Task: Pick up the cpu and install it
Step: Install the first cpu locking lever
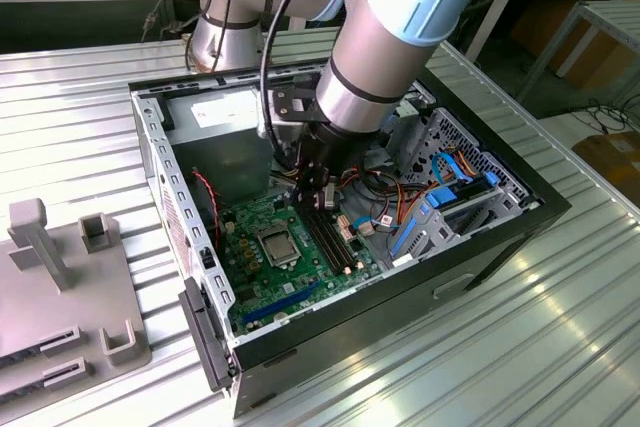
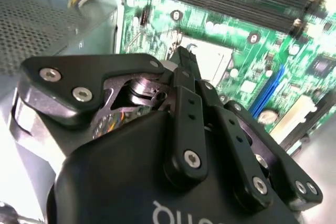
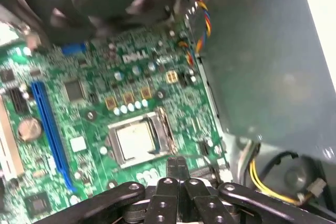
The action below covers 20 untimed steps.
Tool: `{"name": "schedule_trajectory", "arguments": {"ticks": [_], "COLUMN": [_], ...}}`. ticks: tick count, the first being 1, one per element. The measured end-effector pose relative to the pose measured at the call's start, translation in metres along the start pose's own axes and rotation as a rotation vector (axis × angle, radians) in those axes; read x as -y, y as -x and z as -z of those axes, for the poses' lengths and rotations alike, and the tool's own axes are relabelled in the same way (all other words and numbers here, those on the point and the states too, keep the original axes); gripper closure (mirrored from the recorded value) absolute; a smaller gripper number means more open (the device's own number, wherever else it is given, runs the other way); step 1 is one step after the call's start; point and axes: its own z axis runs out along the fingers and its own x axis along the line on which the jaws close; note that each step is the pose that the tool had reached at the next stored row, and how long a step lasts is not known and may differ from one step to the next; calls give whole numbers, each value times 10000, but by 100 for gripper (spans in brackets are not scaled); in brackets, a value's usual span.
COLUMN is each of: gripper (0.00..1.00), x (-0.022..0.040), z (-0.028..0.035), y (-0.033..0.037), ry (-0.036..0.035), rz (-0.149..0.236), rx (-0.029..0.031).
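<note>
Ribbed metal table (image 1: pixel 560 347), cpu (image 3: pixel 135 141) seated in socket, hand (image 3: pixel 177 167) just above.

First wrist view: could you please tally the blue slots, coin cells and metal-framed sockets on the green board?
Blue slot: 1
Coin cell: 1
Metal-framed socket: 1
Total: 3

You've got a green board (image 3: pixel 131 87), a silver-grey cpu (image 3: pixel 135 139), one blue slot (image 3: pixel 50 129), a black gripper (image 3: pixel 177 174) and yellow wires (image 3: pixel 260 179).
</note>
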Motion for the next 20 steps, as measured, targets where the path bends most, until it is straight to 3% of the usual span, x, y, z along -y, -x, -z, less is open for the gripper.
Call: {"name": "schedule_trajectory", "arguments": {"ticks": [4,6,8,9,10,11,13,14,20], "gripper": [89,89,89,89,89,89,89,89,89], "x": [26,13,44,55,59,60,56,56,38], "z": [-5,-20,-28,-31,-32,-35,-47,-59,-181], "y": [73,149,207,222,231,236,248,256,348], "ry": [1,4,15,32,66,107,214,230,234], "rz": [1,1,26,30,38,48,73,78,80], "rx": [8,8,30,88,200,345,717,770,784]}}
